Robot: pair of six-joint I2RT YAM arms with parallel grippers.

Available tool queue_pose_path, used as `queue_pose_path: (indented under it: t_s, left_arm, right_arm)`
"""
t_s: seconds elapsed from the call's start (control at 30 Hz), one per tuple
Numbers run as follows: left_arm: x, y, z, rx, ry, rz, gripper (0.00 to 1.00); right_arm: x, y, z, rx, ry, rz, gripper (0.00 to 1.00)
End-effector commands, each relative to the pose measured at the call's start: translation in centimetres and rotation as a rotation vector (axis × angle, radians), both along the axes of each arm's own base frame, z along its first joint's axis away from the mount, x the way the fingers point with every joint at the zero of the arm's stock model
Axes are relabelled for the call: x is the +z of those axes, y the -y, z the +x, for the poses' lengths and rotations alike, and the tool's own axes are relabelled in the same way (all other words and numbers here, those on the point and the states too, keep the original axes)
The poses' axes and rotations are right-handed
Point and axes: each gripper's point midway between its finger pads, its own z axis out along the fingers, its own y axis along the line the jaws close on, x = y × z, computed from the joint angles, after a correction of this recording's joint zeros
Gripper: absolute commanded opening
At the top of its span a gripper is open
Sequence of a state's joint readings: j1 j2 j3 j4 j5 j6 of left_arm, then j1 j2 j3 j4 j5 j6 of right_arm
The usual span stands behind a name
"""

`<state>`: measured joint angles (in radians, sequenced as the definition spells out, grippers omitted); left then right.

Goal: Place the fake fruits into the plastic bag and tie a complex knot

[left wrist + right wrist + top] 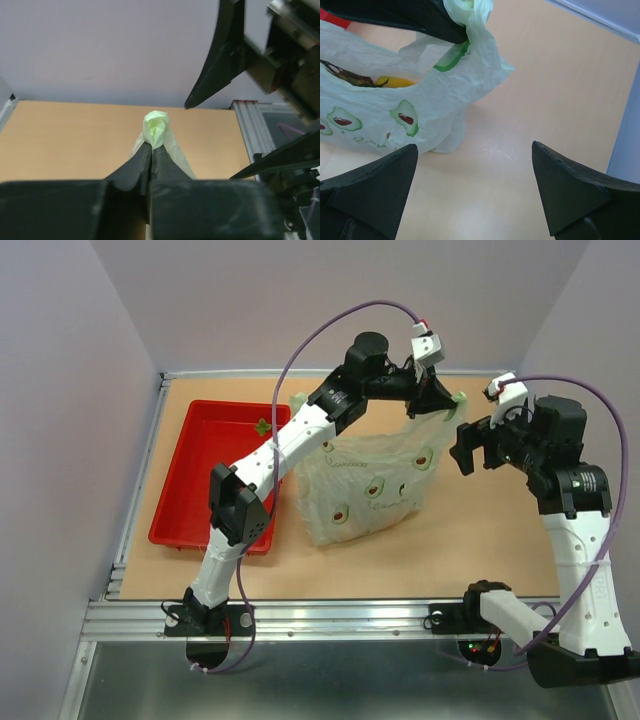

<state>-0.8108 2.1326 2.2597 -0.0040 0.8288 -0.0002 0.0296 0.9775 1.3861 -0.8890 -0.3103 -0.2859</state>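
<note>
The pale-green plastic bag [370, 485] with printed avocado marks stands mid-table, pulled up at its right corner. My left gripper [447, 405] [151, 145] is shut on the bag's handle strip [156, 127]. The strip's end bunches into a wad past the fingertips, and I cannot tell if it is a knot. Inside the bag [435, 100] a yellow fruit [395, 81] and a dark brownish one [345, 77] show through the opening. My right gripper [465, 445] [475, 147] hangs open to the right of the bag, above bare table, holding nothing.
A red tray [215, 470] lies left of the bag, with a small green piece [263, 426] at its far right corner. The left arm reaches over the tray and bag. Walls close the table at the back and both sides.
</note>
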Motion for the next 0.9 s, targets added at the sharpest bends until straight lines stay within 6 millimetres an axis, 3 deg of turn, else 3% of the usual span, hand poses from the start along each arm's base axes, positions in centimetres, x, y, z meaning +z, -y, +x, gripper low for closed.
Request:
queue_pose_path:
  t_s: [0.0, 0.23, 0.33, 0.57, 0.87]
  left_arm:
    - [8.6, -1.9, -3.8, -0.102, 0.12, -0.166, 0.0]
    - [11.2, -6.0, -5.1, -0.192, 0.039, -0.228, 0.0]
    - [11.0, -6.8, -5.9, -0.251, 0.036, -0.212, 0.0]
    - [10.5, -7.7, -7.5, -0.307, 0.006, -0.196, 0.0]
    - [10.0, -7.4, -8.7, -0.358, -0.036, -0.189, 0.0]
  right_arm:
    - [-0.6, -0.5, 1.1, 0.051, 0.024, -0.02, 1.0]
    - [2.2, -4.6, 1.4, 0.275, 0.141, 0.093, 1.0]
    - [3.1, -5.7, 1.9, 0.34, 0.204, 0.123, 1.0]
    - [1.6, -7.1, 3.2, 0.454, 0.244, 0.136, 1.0]
    - [2.0, -10.0, 4.0, 0.616, 0.279, 0.301, 1.0]
